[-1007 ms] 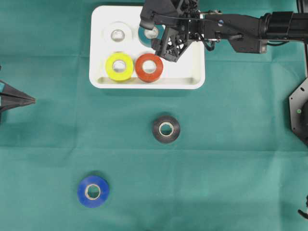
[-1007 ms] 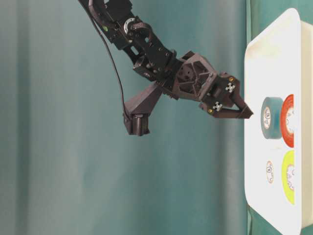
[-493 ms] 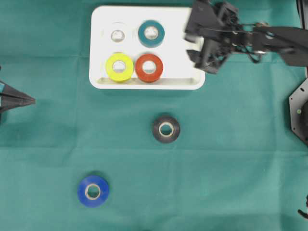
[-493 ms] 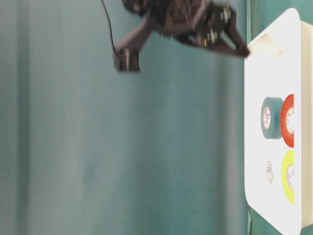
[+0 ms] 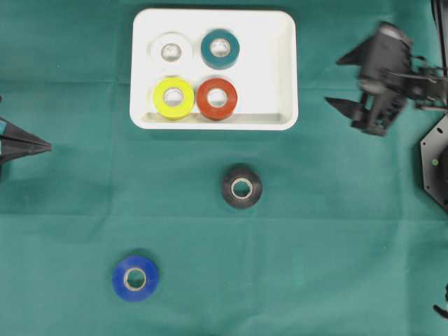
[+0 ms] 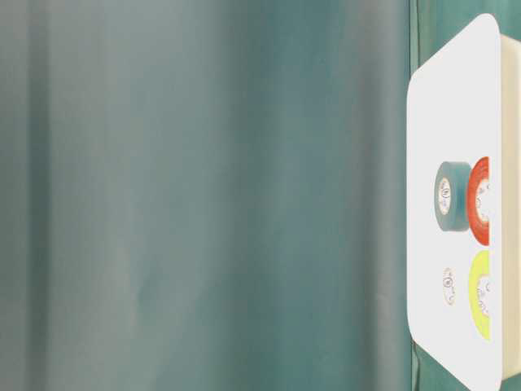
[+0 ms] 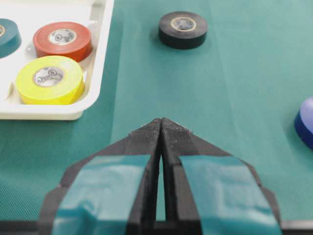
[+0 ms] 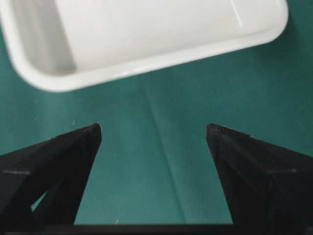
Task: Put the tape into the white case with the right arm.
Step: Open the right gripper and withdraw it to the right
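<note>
The white case (image 5: 283, 70) at the top of the overhead view holds a white (image 5: 171, 50), a teal (image 5: 220, 47), a yellow (image 5: 173, 96) and a red tape (image 5: 217, 98). A black tape (image 5: 242, 187) lies on the cloth below the case, and a blue tape (image 5: 135, 278) lies at the lower left. My right gripper (image 5: 332, 82) hangs open and empty to the right of the case. In its wrist view, the right gripper (image 8: 152, 132) has only green cloth between its fingers, with the case rim (image 8: 146, 61) ahead. My left gripper (image 7: 161, 122) is shut at the left edge.
Green cloth covers the whole table. A black mount (image 5: 435, 161) sits at the right edge. In the table-level view the case (image 6: 440, 98) shows the teal roll (image 6: 452, 195) lying flat like the others, and no arm is in that view.
The right arm pulled back from above the teal roll in the case to the right, past the case's edge, and left the table-level view. The teal roll stays in the case.
</note>
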You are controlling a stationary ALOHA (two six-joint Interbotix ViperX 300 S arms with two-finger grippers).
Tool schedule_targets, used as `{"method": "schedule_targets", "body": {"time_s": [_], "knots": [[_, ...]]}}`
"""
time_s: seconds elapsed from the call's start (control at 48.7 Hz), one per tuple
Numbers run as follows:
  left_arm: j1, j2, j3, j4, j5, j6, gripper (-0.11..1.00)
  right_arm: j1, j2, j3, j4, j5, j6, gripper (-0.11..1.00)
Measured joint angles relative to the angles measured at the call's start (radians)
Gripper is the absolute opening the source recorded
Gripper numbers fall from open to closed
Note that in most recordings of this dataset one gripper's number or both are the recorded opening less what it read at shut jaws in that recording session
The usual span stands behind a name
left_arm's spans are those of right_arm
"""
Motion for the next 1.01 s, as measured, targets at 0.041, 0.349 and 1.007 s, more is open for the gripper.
{"method": "schedule_targets", "body": {"time_s": [0.041,0.349,1.007], "knots": [[-0.002,0.0,0.0,0.002,0.0,-0.002,0.0,0.0,-0.049,0.029,0.0,-0.009,0.0,0.66],[0.0,0.0,0.0,0.0,0.0,-0.002,0.0,0.008,-0.244,0.167,0.002,-0.032,0.006,0.66],[-0.002,0.002,0.0,0.0,0.0,-0.002,0.0,0.376,-0.192,0.213,0.002,-0.107,0.011,0.66]]}}
